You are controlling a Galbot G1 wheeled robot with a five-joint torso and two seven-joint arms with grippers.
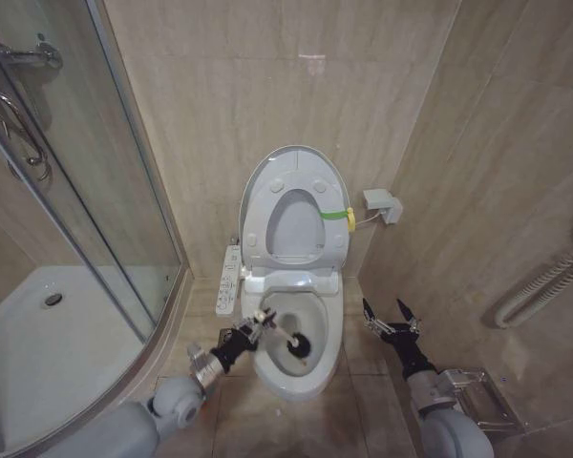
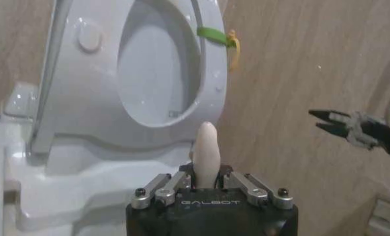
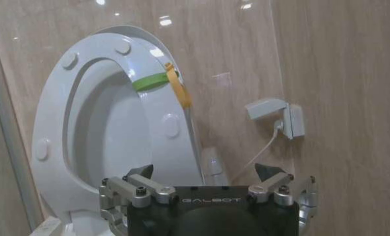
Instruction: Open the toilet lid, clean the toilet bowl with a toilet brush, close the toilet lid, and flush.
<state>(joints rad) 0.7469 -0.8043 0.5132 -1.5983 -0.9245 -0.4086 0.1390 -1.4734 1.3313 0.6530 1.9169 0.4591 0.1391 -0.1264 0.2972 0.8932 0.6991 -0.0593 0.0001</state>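
The toilet lid (image 1: 296, 227) stands raised against the back wall, and the ring seat (image 1: 264, 196) with its yellow-green band is up in front of it. Below them the white toilet bowl (image 1: 273, 374) lies open. My left gripper (image 1: 264, 319) hovers over the bowl's left rim, shut on the pale handle of the toilet brush (image 1: 299, 345), whose dark head is down inside the bowl. In the left wrist view the handle (image 2: 206, 145) stands up between that gripper's (image 2: 206, 173) fingers. My right gripper (image 1: 392, 319) (image 3: 205, 172) is open, right of the bowl and apart from it.
A bidet control strip (image 1: 229, 280) runs along the toilet's left side. A curved glass shower enclosure (image 1: 86, 200) fills the left. A wall socket box (image 1: 382, 203) sits right of the seat, with a white rail (image 1: 544, 281) on the right wall. A metal fixture (image 1: 482, 399) stands by my right arm.
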